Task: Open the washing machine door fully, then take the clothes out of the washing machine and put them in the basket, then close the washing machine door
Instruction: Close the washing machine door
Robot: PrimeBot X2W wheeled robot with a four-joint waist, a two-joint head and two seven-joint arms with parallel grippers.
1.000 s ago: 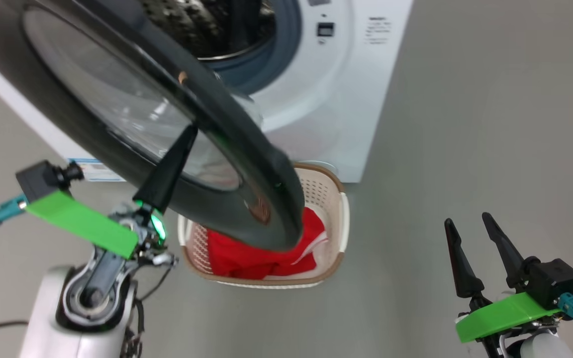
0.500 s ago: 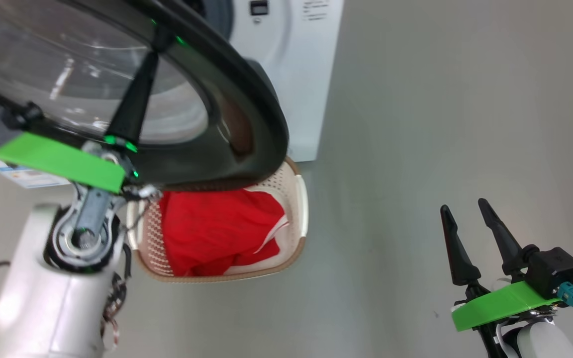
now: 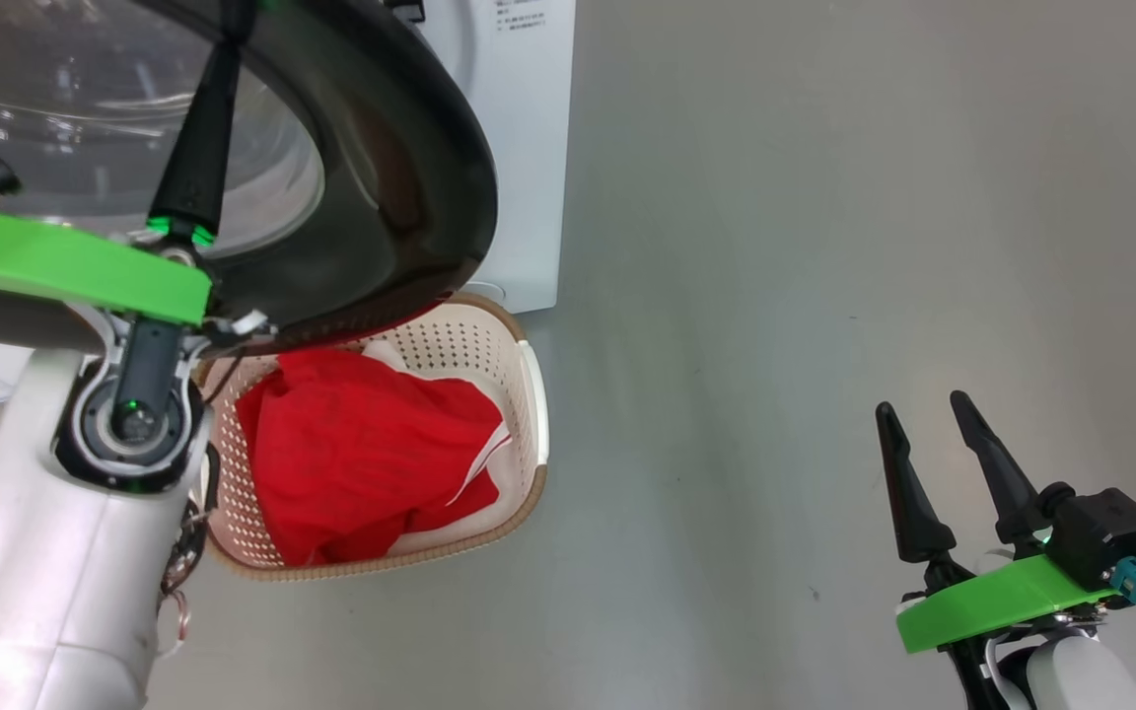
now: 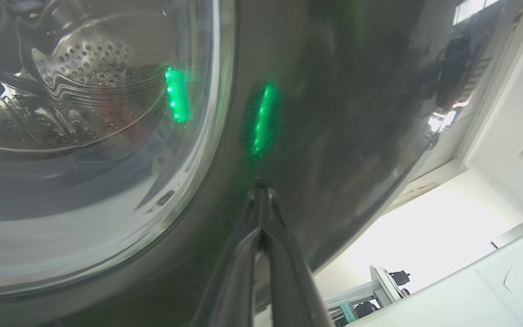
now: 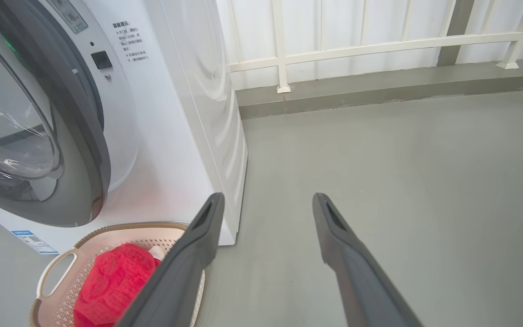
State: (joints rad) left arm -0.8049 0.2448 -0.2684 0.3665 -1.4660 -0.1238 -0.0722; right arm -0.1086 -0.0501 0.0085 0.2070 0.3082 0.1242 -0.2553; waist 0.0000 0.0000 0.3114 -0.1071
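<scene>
One basket (image 3: 450, 340) holding clothes (image 3: 361, 444), left gripper (image 4: 261, 200) clenched against door (image 4: 334, 113) — right gripper (image 3: 921, 404) released

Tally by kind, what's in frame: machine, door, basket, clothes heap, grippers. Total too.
White front-loading washing machine: 1
Round black-rimmed glass door: 1
Cream perforated plastic basket: 1
Red jersey heap: 1, pieces uncountable
Dark two-finger grippers: 2, left gripper, right gripper
Total: 6
</scene>
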